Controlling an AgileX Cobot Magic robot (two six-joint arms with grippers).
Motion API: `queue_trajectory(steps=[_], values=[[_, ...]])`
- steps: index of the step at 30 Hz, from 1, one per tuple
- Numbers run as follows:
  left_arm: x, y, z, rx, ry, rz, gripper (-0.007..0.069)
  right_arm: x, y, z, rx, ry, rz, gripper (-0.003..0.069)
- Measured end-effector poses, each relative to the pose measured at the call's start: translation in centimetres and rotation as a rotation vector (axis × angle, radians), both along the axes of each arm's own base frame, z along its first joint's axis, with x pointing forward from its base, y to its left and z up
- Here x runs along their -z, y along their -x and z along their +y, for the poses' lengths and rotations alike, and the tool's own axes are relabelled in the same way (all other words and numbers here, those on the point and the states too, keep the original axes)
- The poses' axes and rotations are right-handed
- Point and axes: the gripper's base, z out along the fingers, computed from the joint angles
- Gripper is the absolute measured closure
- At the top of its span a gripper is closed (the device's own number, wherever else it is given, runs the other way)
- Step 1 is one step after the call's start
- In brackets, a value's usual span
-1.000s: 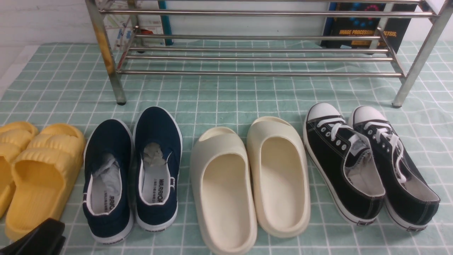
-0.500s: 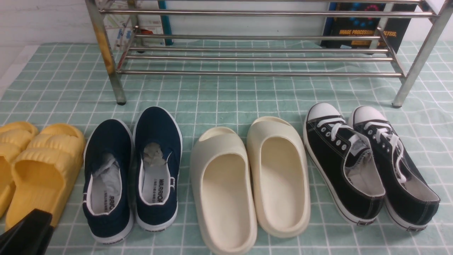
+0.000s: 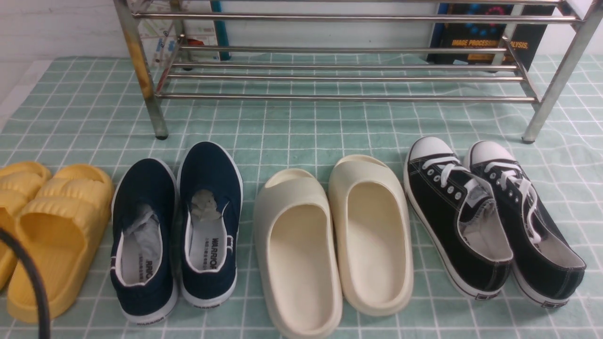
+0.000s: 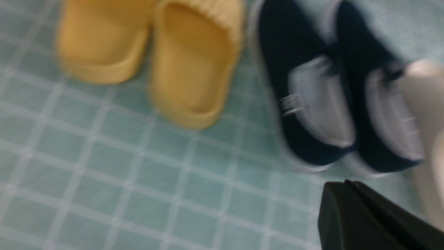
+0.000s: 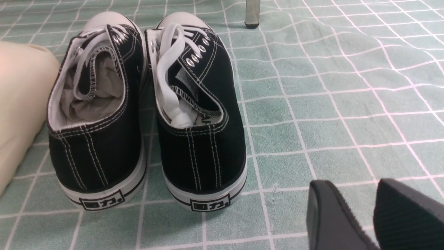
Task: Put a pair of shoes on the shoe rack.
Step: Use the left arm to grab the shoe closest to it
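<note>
Left gripper (image 4: 338, 185) closed, empty
It rose near the blue shoes (image 3: 174, 226). Right gripper (image 5: 357, 187) had fingers apart. No shoe on the rack (image 3: 348, 98) yet.

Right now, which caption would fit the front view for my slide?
Navy slip-on shoes wait between yellow slides and cream slides, black sneakers beside, facing the steel shoe rack.

I see 2 yellow slides (image 3: 61, 221), 2 cream slides (image 3: 332, 245) and 2 black laced sneakers (image 3: 490, 221) on the green checked cloth (image 3: 292, 132).
</note>
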Motion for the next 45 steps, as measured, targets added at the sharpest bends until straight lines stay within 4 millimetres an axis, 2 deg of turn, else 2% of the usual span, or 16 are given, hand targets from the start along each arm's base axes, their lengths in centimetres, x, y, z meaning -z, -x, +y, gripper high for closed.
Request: queue_trajectory(steps=[3, 5, 6, 7, 9, 10, 14, 17, 18, 20, 23, 27, 32, 39, 42, 45], values=[[0.0, -1.3, 0.8, -0.041, -0.086, 0.134, 0.0638, 0.0, 0.0, 0.0, 0.0, 0.0, 0.0, 0.0419], [0.2, -3.6, 1.3, -0.048, -0.154, 0.241, 0.0637, 0.0, 0.0, 0.0, 0.0, 0.0, 0.0, 0.0419], [0.4, -4.6, 1.0, -0.024, -0.165, 0.278, 0.0636, 0.0, 0.0, 0.0, 0.0, 0.0, 0.0, 0.0419], [0.4, -4.6, 1.0, -0.019, -0.166, 0.276, 0.0636, 0.0, 0.0, 0.0, 0.0, 0.0, 0.0, 0.0419], [1.0, -6.8, -0.1, 0.056, -0.168, 0.35, 0.061, 0.0, 0.0, 0.0, 0.0, 0.0, 0.0, 0.0419], [1.1, -6.9, -0.3, 0.065, -0.168, 0.355, 0.0606, 0.0, 0.0, 0.0, 0.0, 0.0, 0.0, 0.0419], [2.8, -10.6, -2.0, 0.111, -0.12, 0.463, 0.0501, 0.0, 0.0, 0.0, 0.0, 0.0, 0.0, 0.0419], [3.9, -12.4, -2.9, 0.116, -0.067, 0.508, 0.0407, 0.0, 0.0, 0.0, 0.0, 0.0, 0.0, 0.0419], [4.9, -13.7, -3.5, 0.123, -0.023, 0.53, 0.0334, 0.0, 0.0, 0.0, 0.0, 0.0, 0.0, 0.0419], [5.9, -15.0, -4.1, 0.13, 0.022, 0.526, 0.0269, 0.0, 0.0, 0.0, 0.0, 0.0, 0.0, 0.0419], [7.4, -16.6, -4.8, 0.138, 0.063, 0.538, 0.0193, 0.0, 0.0, 0.0, 0.0, 0.0, 0.0, 0.0419], [9.1, -18.6, -5.2, 0.134, 0.069, 0.55, 0.0148, 0.0, 0.0, 0.0, 0.0, 0.0, 0.0, 0.0419], [10.7, -20.8, -5.3, 0.085, 0.068, 0.52, 0.0141, 0.0, 0.0, 0.0, 0.0, 0.0, 0.0, 0.0419], [12.8, -21.8, -5.0, 0.035, 0.028, 0.564, 0.016, 0.0, 0.0, 0.0, 0.0, 0.0, 0.0, 0.0419], [13.4, -22.1, -5.0, 0.036, 0.02, 0.57, 0.02, 0.0, 0.0, 0.0, 0.0, 0.0, 0.0, 0.0419], [13.7, -22.4, -4.9, 0.048, -0.007, 0.561, 0.0277, 0.0, 0.0, 0.0, 0.0, 0.0, 0.0, 0.0419]])
